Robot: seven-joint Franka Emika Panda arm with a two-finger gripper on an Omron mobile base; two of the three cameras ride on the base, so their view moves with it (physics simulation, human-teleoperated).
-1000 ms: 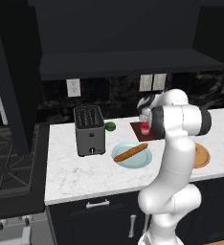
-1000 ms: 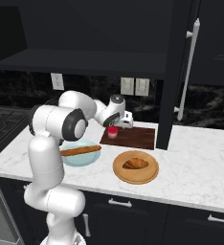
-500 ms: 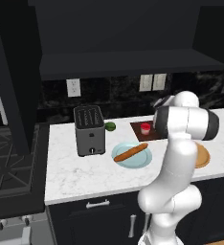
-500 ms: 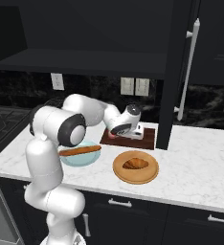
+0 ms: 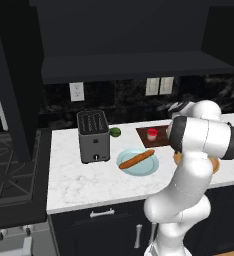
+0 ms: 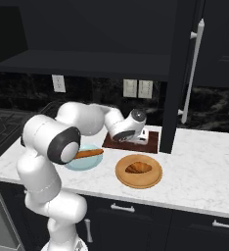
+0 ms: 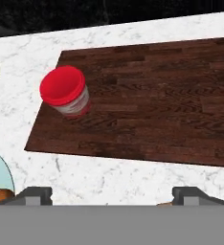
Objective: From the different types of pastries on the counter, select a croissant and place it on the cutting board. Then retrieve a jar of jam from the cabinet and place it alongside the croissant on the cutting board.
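Observation:
The jar of jam, red-lidded, stands upright on the left part of the dark brown cutting board. My gripper is open with nothing between its fingertips, and it sits off the board's near edge, apart from the jar. In the right base view the gripper hangs low over the cutting board. The croissant lies on the round light-wood plate, in front of the board. From the left base view the jar shows on the board, beside my arm.
A long baguette-like pastry lies on a pale blue plate on the counter. A toaster and a lime stand to the left. The black cabinet shelf hangs overhead. A tall dark panel rises right of the board.
My hand has drawn away from the jar, moving right and lower over the board. The jar stays standing on the board, free of the fingers.

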